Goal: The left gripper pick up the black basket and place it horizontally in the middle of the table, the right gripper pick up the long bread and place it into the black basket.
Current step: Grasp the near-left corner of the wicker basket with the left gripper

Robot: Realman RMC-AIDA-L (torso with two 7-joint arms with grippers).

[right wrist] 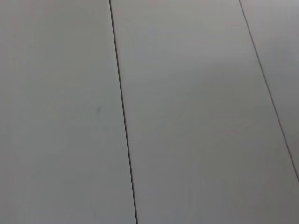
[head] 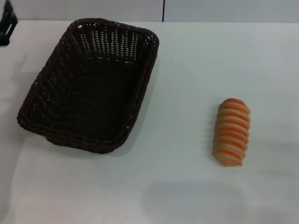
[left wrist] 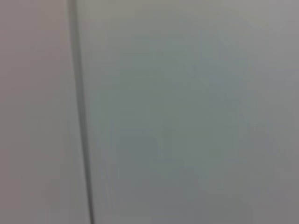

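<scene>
At the left of the head view, the black basket (head: 88, 84) lies on the white bench (head: 187, 70), standing lengthwise and a little tilted, its long axis running from lower left up toward the top of the frame. It is empty and upright, open side up. By the task it should end up crosswise in the middle of the bench, so I judge it has yet to be lifted and turned. At the lower right of the frame, well apart from the basket, the long bread (head: 231, 132) rests ridged side up, also lengthwise; it waits there until the basket is set. At the upper left corner a dark shape shows, likely the left hand (head: 7, 27), near the basket's far end but not touching it; whether its fingers are apart or together I cannot tell. The right hand is out of the frame.

In the left wrist view only a plain pale surface with one dark seam shows, so that arm looks away from the work.

In the right wrist view the same: pale panels and thin dark seams, no task thing, which suggests the right arm is parked.
</scene>
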